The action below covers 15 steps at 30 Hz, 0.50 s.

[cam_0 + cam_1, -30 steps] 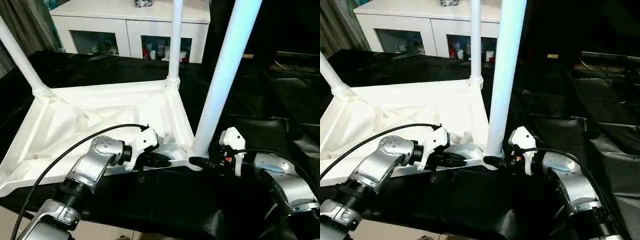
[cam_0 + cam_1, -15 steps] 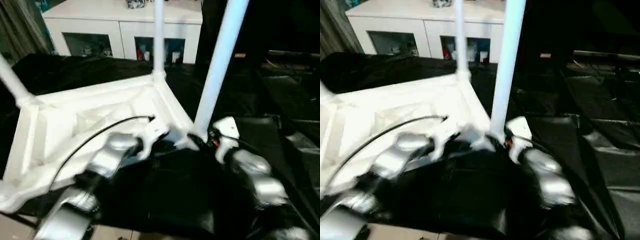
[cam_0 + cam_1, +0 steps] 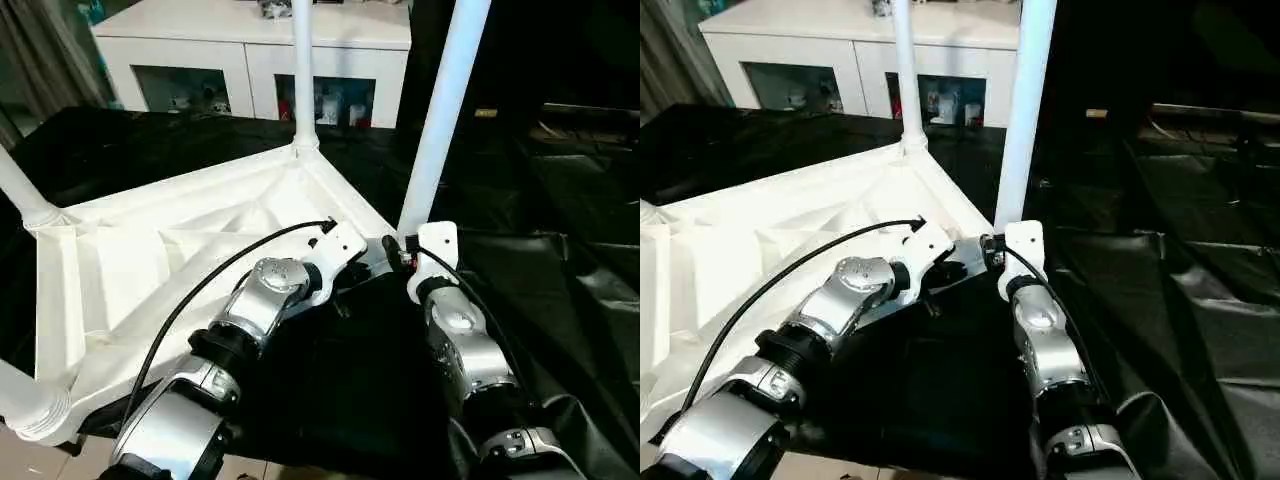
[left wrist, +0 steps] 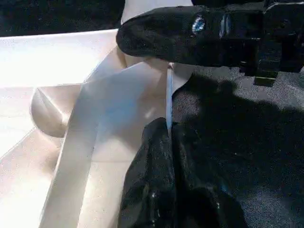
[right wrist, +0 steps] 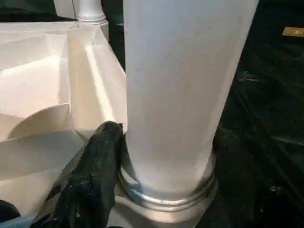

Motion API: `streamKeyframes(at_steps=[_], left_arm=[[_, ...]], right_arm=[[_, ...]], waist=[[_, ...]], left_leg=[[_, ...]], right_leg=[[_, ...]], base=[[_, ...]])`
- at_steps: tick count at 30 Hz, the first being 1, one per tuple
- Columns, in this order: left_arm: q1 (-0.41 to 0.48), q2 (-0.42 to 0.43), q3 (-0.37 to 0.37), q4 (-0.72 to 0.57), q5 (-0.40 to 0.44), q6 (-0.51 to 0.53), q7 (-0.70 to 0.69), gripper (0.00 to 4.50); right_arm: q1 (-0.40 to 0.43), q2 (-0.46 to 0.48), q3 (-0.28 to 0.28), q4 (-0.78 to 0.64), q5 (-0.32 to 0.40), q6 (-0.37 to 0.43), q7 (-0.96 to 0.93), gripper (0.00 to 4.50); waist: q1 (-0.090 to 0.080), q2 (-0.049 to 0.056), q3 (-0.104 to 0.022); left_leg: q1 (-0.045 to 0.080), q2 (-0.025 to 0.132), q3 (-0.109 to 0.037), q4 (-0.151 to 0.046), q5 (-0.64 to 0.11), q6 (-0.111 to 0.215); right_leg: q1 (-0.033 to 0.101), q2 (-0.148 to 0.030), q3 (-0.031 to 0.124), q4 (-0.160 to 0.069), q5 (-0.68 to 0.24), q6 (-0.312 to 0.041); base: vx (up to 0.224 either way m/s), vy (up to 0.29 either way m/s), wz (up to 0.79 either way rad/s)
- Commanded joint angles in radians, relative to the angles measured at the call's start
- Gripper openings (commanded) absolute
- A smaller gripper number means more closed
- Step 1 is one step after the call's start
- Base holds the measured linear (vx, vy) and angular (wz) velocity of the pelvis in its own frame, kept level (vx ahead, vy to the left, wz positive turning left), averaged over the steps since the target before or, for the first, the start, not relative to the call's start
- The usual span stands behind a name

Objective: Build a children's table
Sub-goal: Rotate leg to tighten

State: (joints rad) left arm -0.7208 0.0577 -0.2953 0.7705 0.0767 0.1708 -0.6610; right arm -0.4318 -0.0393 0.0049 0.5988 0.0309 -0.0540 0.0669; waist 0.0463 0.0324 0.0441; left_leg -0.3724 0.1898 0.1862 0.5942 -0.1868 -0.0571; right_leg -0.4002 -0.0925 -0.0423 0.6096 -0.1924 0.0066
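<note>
Left eye view: the white plastic rectangular tabletop (image 3: 150, 270) is seen lying upside down on the black crinkly cloth (image 3: 560, 300), with its ribbed side up. Four long white round legs are stood in its corner sockets. The near right white leg (image 3: 440, 110) is held low down by the right gripper (image 3: 398, 250), whose black fingers are set apart around the tube; in the right wrist view one black finger (image 5: 92, 164) is pressed against the leg just above its ringed base. The left gripper (image 3: 345, 290) is pinched together on the thin white edge of the tabletop (image 4: 167, 102), just beside that same corner.

The plastic looks smooth and slippery, and the leg is round, so it could be lost from the fingers if it is squeezed too lightly. If the leg is pushed at a slant, it could be jammed or popped out of its socket. The thin edge could be bent if it is pulled hard. The tall legs could be tipped, as the cloth looks soft and loose.
</note>
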Motion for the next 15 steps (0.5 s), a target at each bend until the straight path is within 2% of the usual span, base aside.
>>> streamKeyframes(at_steps=[1,2,3,5,6,7,10,12,13,15], left_arm=[[0.015,0.010,0.004,-0.025,-0.015,-0.001,-0.014,0.00],[0.017,0.011,0.004,-0.029,-0.016,0.000,-0.019,0.00],[0.027,0.019,-0.002,-0.050,-0.021,0.000,-0.047,0.00],[0.042,0.034,-0.010,-0.079,-0.027,0.000,-0.087,0.00],[0.042,0.035,-0.010,-0.078,-0.028,-0.001,-0.090,0.00],[0.049,0.043,-0.011,-0.084,-0.031,-0.012,-0.118,0.00],[0.071,0.061,-0.017,-0.118,-0.048,-0.020,-0.184,0.00],[0.105,0.092,-0.044,-0.179,-0.075,-0.032,-0.290,0.00],[0.118,0.103,-0.053,-0.205,-0.088,-0.036,-0.332,0.00],[0.146,0.127,-0.066,-0.266,-0.117,-0.041,-0.408,0.00]], right_arm=[[0.027,0.002,0.024,-0.053,0.041,-0.045,0.106,2.89],[0.028,0.000,0.023,-0.057,0.044,-0.048,0.113,2.89],[0.038,-0.017,0.015,-0.099,0.082,-0.032,0.173,3.28],[0.060,-0.068,0.036,-0.164,0.104,0.006,0.275,3.33],[0.062,-0.074,0.040,-0.168,0.101,0.005,0.283,3.43],[0.081,-0.126,0.063,-0.204,0.107,0.022,0.368,3.43],[0.120,-0.230,0.096,-0.270,0.136,0.059,0.537,3.43],[0.160,-0.334,0.121,-0.337,0.162,0.088,0.687,3.43],[0.172,-0.363,0.122,-0.359,0.179,0.105,0.730,3.43],[0.187,-0.406,0.124,-0.381,0.180,0.104,0.782,3.43]], waist=[[0.002,-0.016,-0.064],[0.003,-0.017,-0.066],[0.003,-0.019,-0.065],[0.004,-0.020,-0.063],[0.000,-0.019,-0.063],[0.000,-0.017,-0.060],[0.001,-0.019,-0.057],[0.004,-0.017,-0.057],[0.006,-0.020,-0.055],[0.008,-0.015,-0.055]], left_leg=[[0.006,0.024,-0.008,-0.066,-0.165,0.066],[0.003,0.025,-0.009,-0.063,-0.145,0.080],[0.002,0.023,-0.007,-0.062,-0.131,0.095],[-0.001,0.024,-0.009,-0.062,-0.133,0.112],[0.001,0.026,-0.008,-0.062,-0.145,0.114],[0.003,0.025,-0.007,-0.064,-0.166,0.105],[0.002,0.027,-0.007,-0.065,-0.191,0.096],[0.002,0.029,-0.009,-0.067,-0.204,0.096],[0.003,0.031,-0.009,-0.067,-0.211,0.100],[0.003,0.032,-0.009,-0.069,-0.221,0.100]], right_leg=[[0.052,-0.041,0.030,-0.071,-0.100,-0.224],[0.055,-0.042,0.029,-0.066,-0.063,-0.232],[0.055,-0.041,0.029,-0.065,-0.037,-0.240],[0.060,-0.039,0.027,-0.064,-0.031,-0.237],[0.054,-0.041,0.028,-0.067,-0.048,-0.241],[0.052,-0.040,0.026,-0.073,-0.096,-0.242],[0.055,-0.039,0.028,-0.077,-0.138,-0.234],[0.055,-0.040,0.028,-0.079,-0.154,-0.231],[0.056,-0.040,0.030,-0.079,-0.161,-0.230],[0.051,-0.042,0.030,-0.081,-0.182,-0.233]], base=[[0.000,0.000,0.00],[0.000,0.000,0.00],[0.000,0.000,0.00],[0.000,0.000,0.00],[0.000,0.000,0.00],[0.000,0.000,0.00],[0.000,0.000,0.00],[0.000,0.000,0.00],[0.000,0.000,0.00],[0.000,0.000,0.00]])
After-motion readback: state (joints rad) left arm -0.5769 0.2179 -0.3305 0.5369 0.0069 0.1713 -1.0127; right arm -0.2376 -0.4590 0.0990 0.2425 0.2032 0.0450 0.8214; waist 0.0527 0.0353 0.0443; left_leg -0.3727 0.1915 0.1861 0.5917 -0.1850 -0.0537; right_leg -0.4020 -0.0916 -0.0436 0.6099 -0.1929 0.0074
